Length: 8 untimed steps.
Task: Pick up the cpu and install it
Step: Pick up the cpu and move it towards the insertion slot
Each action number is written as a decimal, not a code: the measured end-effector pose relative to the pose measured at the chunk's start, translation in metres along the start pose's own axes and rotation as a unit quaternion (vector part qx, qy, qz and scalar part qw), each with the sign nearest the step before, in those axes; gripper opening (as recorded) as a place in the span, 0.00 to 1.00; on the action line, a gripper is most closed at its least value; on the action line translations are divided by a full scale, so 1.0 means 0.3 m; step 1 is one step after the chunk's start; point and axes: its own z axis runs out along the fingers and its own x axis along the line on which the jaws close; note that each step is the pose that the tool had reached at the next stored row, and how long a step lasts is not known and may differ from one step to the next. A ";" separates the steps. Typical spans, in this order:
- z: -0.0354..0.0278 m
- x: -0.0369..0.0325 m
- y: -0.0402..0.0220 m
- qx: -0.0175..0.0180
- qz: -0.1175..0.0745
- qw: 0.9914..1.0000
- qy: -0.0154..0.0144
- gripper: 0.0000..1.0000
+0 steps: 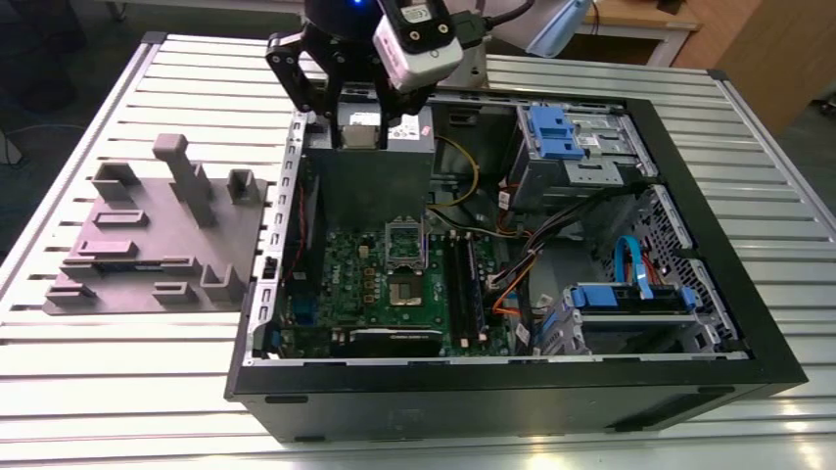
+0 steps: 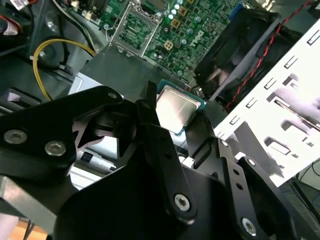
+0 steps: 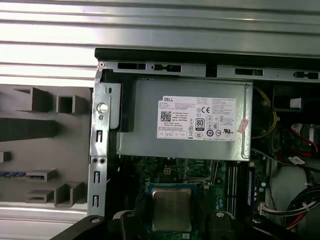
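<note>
You have the cpu in the gripper. The two black fingers are clenched on two opposite edges of the chip. Its silver top is turned toward the cameras in both wrist views. In the exterior view the chip hangs in the air over the grey metal box with the white label, at the far end of the open computer case. The green board lies just in front of this box, and the socket on it stands open, near the box but not touching it. The purple-grey tray stands outside the case, to the exterior view's left of the box.

I judge the chip to be light, thin and stiff. Its smooth metal top is probably slippery, and its underside is probably delicate. So hold it only by the blue-green rim, as it is held now, with gentle force, and keep it level over the box.
</note>
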 end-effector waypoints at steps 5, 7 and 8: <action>0.001 0.005 0.000 0.000 0.000 1.000 0.000 0.47; 0.001 0.008 0.000 0.000 0.000 1.000 0.000 0.47; 0.001 0.008 0.000 0.000 0.000 1.000 0.000 0.47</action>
